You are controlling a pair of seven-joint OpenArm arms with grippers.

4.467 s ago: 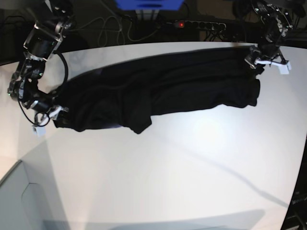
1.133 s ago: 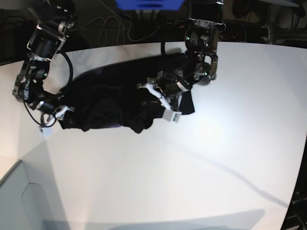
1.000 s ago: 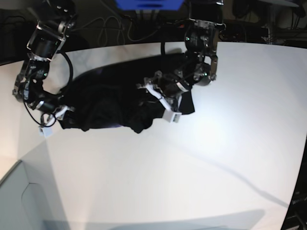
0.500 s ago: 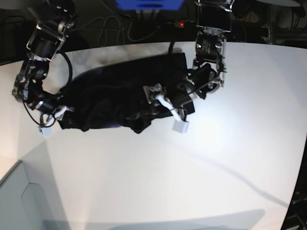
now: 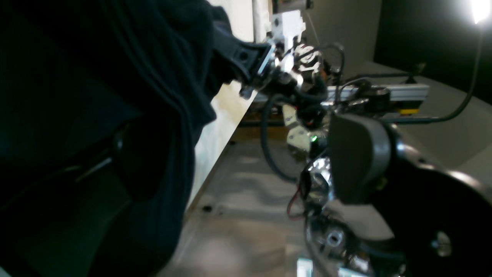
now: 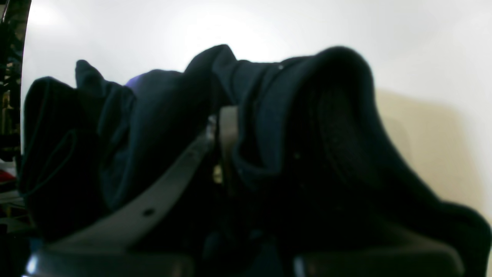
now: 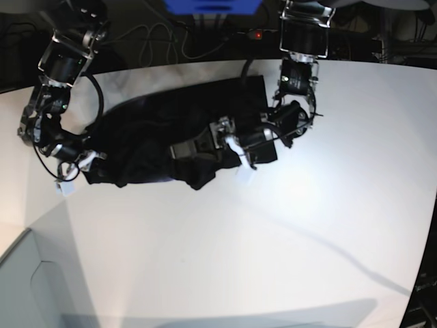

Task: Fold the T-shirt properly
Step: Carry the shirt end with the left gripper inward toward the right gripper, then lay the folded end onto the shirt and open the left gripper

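Note:
The black T-shirt [image 7: 157, 147] lies bunched on the left half of the white table [image 7: 287, 239], its right part folded over toward the middle. My left gripper [image 7: 234, 150] hangs well above that folded edge, fingertips [image 7: 243, 175] spread wide, open, holding nothing. At the shirt's left end my right gripper [image 7: 74, 171] is shut on the hem. In the right wrist view, cloth of the T-shirt [image 6: 307, 134] wraps over a finger [image 6: 227, 127]. The left wrist view shows the T-shirt [image 5: 96, 96] close up, with the right gripper [image 5: 265, 57] clamped on its far edge.
A power strip with a red light [image 7: 258, 34], cables and a blue object [image 7: 212, 5] sit behind the table's far edge. The table's left edge drops to grey floor [image 7: 27, 287]. The right arm's elbow [image 7: 61, 65] stands over the back left corner.
The left gripper carried the shirt's right end over to the middle, then opened wide and let it go. Its arm drew back slightly. The right gripper stayed put, still clamped.

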